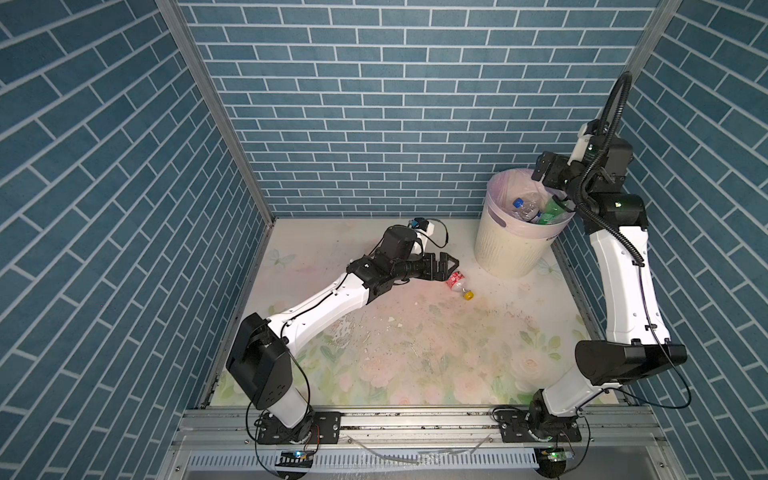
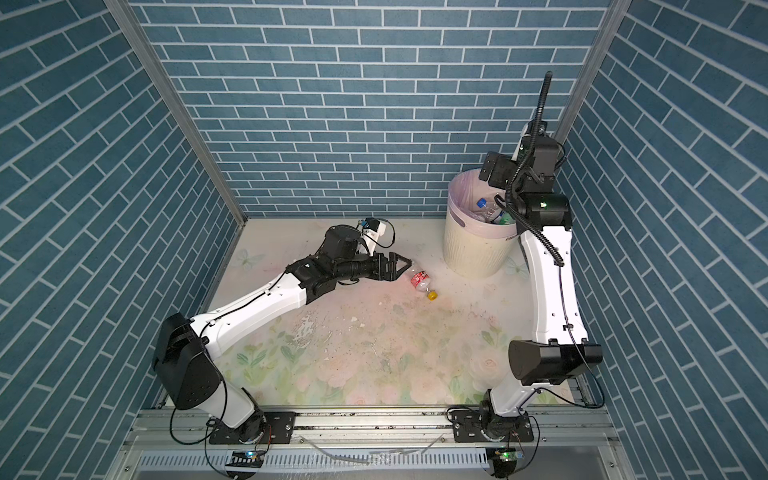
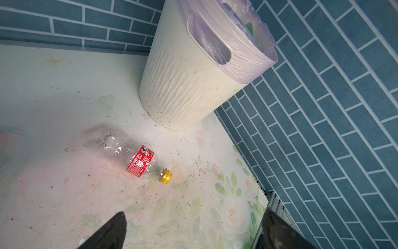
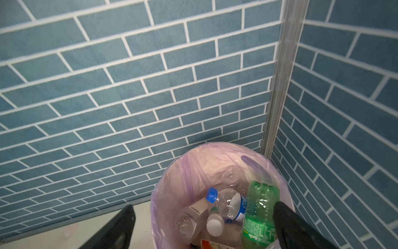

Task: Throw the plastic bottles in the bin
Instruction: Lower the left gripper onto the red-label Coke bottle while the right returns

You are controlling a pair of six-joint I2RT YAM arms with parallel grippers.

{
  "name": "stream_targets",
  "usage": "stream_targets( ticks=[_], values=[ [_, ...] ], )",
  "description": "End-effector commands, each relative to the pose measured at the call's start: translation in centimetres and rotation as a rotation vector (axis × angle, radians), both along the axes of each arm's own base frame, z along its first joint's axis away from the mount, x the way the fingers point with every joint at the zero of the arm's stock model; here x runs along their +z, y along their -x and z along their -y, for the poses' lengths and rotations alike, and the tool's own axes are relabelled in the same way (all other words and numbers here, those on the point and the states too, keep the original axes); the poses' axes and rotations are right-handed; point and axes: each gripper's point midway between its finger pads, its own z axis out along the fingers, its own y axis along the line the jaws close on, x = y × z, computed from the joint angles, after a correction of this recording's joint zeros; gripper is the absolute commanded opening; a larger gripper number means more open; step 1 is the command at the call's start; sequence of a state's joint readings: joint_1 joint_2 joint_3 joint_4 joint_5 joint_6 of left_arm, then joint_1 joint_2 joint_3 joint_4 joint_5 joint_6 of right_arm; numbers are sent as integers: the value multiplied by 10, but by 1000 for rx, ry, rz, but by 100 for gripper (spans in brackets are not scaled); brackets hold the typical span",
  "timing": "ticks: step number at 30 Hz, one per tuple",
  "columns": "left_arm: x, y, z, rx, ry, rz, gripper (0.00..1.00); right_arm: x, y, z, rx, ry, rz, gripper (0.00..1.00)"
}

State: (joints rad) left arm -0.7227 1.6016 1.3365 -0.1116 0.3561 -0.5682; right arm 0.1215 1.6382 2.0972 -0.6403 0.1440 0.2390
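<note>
**A:** Where's the red-label bottle [image 1: 456,281]?

**B:** On its side on the mat [image 1: 415,345], near the foot of the bin [image 1: 511,249] but not touching it. Yellow cap [image 3: 165,176] toward the front, open mat all round, walls well off.

**A:** And the bin?

**B:** Upright in the far right corner, close to both walls.

**A:** Left gripper [image 1: 451,268]?

**B:** Low, just beside the bottle's base, jaws spread wide, holding nothing.

**A:** Right gripper [image 1: 540,170]?

**B:** Above the bin's rim, jaws wide apart and holding nothing.

**A:** Any writing?

**B:** "Sprite" on the green bottle [image 4: 258,217], which leans against the liner. A blue-capped bottle [image 4: 228,203] lies beside it, its label too small to read. I can't read the white script on the red label either.
</note>
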Motion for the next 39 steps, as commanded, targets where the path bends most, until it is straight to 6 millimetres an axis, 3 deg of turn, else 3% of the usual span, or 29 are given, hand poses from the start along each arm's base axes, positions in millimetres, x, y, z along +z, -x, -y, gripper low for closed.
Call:
stream_targets(
  ticks=[1, 5, 11, 17, 24, 27, 33, 39],
  values=[
    [9, -10, -17, 43, 80, -20, 99, -8, 8, -29, 75, 7, -13, 99],
    [-1, -23, -42, 96, 126, -78, 99, -42, 13, -69, 169, 71, -83, 99],
    [-17, -32, -80, 182, 166, -127, 99, -108, 27, -129, 324, 156, -201, 99],
    [-28, -31, -93, 212, 175, -155, 99, -186, 44, -173, 451, 208, -346, 99],
    [-39, -31, -94, 224, 192, -191, 99, -283, 48, -189, 490, 188, -570, 99],
    [-41, -30, -94, 224, 199, -205, 99, -316, 44, -192, 487, 185, -647, 99],
    [-48, -28, -94, 220, 182, -220, 99, -367, 35, -189, 455, 114, -765, 99],
    [-64, -31, -90, 211, 175, -260, 99, -389, 40, -196, 481, 57, -805, 99]
  ],
)
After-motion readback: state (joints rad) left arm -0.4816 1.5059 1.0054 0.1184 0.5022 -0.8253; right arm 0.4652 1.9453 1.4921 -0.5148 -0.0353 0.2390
